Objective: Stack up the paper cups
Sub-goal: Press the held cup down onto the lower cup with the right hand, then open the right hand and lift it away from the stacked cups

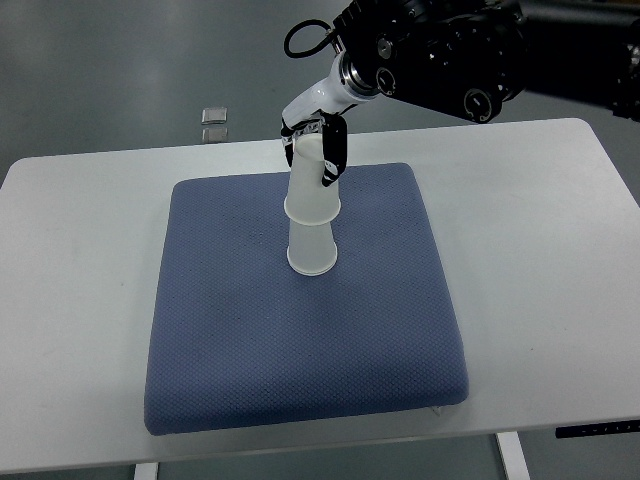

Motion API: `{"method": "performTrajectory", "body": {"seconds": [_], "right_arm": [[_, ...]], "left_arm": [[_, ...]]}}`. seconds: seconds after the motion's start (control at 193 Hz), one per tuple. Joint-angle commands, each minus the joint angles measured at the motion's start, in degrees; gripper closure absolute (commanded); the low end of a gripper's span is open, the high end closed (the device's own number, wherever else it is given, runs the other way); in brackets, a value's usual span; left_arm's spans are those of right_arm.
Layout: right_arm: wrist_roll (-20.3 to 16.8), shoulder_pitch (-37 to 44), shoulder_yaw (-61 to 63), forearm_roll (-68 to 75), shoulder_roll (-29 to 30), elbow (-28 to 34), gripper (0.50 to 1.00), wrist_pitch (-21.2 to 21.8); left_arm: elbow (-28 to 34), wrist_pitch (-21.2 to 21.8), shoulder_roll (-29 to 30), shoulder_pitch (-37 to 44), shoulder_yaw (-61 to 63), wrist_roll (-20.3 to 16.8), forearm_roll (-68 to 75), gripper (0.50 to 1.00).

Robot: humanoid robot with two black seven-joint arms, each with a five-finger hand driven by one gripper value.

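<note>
Right hand seating top cup on lower cup.
Fingers closed around top cup's upper end; both cups inverted, mid-pad, nearer its far edge. Cup axis runs straight below the fingers, roughly upright, so release looks next.

You are looking down on a white table with rounded corners that fills most of the view. A blue-grey textured mat lies at its centre. Beyond the far edge, from 10 to 12 o'clock, you see a smooth grey floor with soft, even light on it. At 11 o'clock, 2 small pale squares sit on the floor. At 5 o'clock a white table leg shows.
</note>
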Motion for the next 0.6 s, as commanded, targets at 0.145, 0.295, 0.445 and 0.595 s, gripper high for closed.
{"method": "performTrajectory", "body": {"seconds": [0.145, 0.295, 0.445, 0.595], "right_arm": [[0.0, -0.9, 0.0, 0.08, 0.0, -0.05, 0.72, -0.02], [0.0, -0.9, 0.0, 0.08, 0.0, -0.05, 0.72, -0.11], [0.0, -1.78, 0.0, 0.08, 0.0, -0.32, 0.718, -0.72], [0.0, -2.57, 0.0, 0.08, 0.0, -0.84, 0.718, -1.08]], "left_arm": [[0.09, -0.05, 0.0, 0.0, -0.01, 0.0, 0.0, 0.5], [0.09, 0.04, 0.0, 0.0, -0.01, 0.0, 0.0, 0.5], [0.09, 0.03, 0.0, 0.0, -0.01, 0.0, 0.0, 0.5], [0.09, 0.04, 0.0, 0.0, -0.01, 0.0, 0.0, 0.5]]}}
